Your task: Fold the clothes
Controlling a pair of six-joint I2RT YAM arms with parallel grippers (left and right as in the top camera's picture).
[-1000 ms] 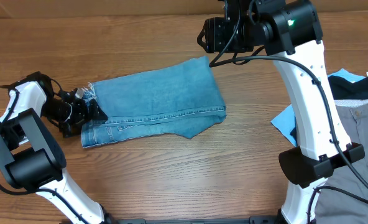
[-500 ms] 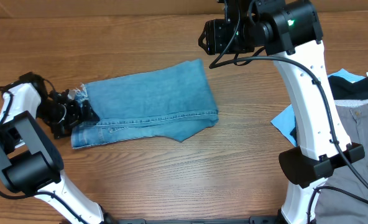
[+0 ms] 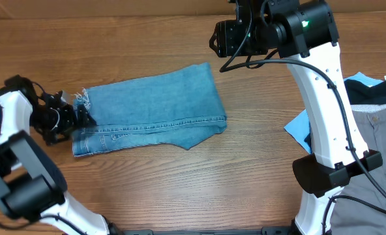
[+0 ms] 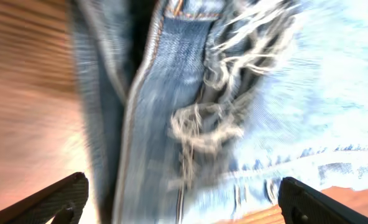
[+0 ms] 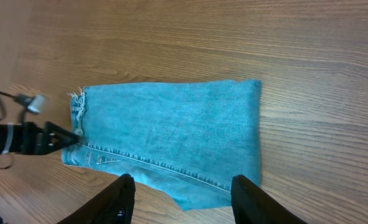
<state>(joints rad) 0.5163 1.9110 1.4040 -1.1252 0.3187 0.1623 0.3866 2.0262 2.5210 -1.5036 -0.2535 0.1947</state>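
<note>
Jeans (image 3: 150,111) slid left (frayed hem (image 4: 202,124) at left gripper (image 3: 79,119), jaws apart).

One pair of jeans (image 3: 150,111), one grey trousers (image 3: 375,140), one black garment (image 3: 375,93), two arms (image 3: 323,91) (image 3: 12,109)

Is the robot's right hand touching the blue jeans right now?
Apart. The right wrist view shows it: the right hand hangs open high up, and the jeans lie flat on the table well below its fingers.
</note>
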